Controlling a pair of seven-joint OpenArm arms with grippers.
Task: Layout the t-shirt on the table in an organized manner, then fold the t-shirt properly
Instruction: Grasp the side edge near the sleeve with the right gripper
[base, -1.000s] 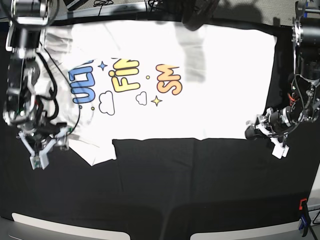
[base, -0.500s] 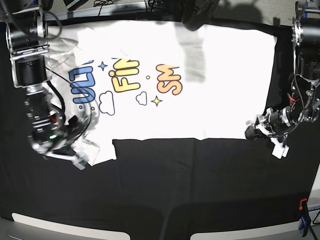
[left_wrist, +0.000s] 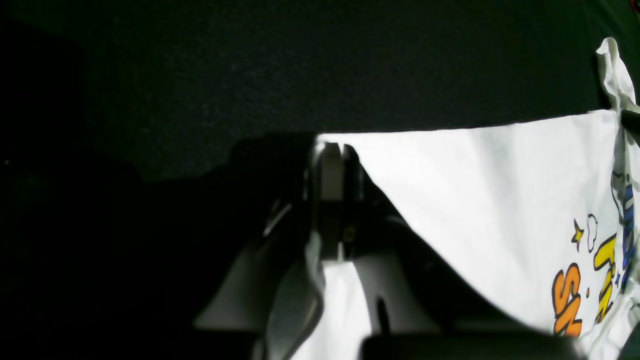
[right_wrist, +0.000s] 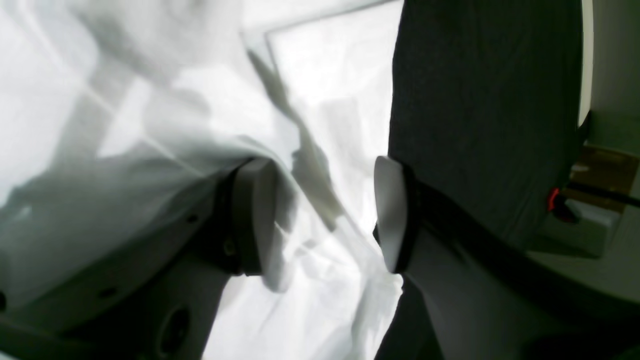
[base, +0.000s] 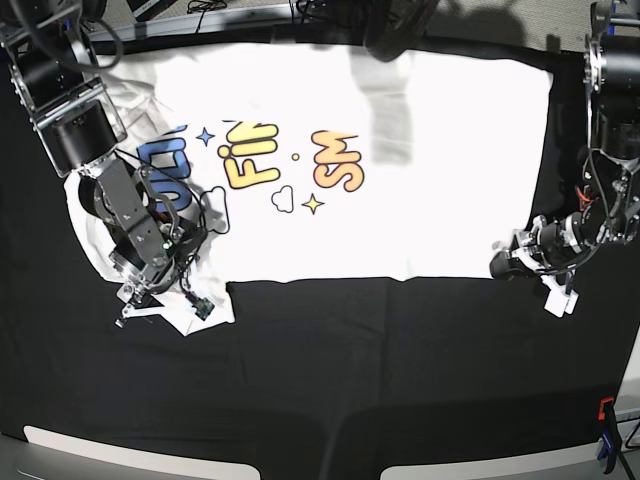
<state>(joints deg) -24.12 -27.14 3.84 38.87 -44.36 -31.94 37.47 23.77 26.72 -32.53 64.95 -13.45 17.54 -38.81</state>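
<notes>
Where the black bench carries the white t-shirt, you see the shirt spread across the far half of the top, print side up, with the yellow and orange lettering near its middle and the blue lettering partly hidden under the arm on the base view's left.

Left tool: low at the shirt's near corner on the base view's right. In the left wrist view its two fingers stand pressed together with a strip of white cloth running between them, so it pinches the t-shirt's corner. From that corner one straight edge runs along the dark bench and the cloth lies smooth toward the lettering.

Right tool: down over the sleeve end on the base view's left, close to the shirt's near edge. In the right wrist view its fingers stand spread, with rumpled white cloth bunched in the gap between them. One finger lies against the folds; the other sits at the border of cloth and bench. You can tell from these views that the cloth is not yet gripped, as neither finger closes on it.

Sleeve area under that arm: creased and gathered, unlike the flat body of the shirt. A grey shadow falls across the cloth above the orange letters. A red-and-blue clamp sits at the bench's near edge on the base view's right.
</notes>
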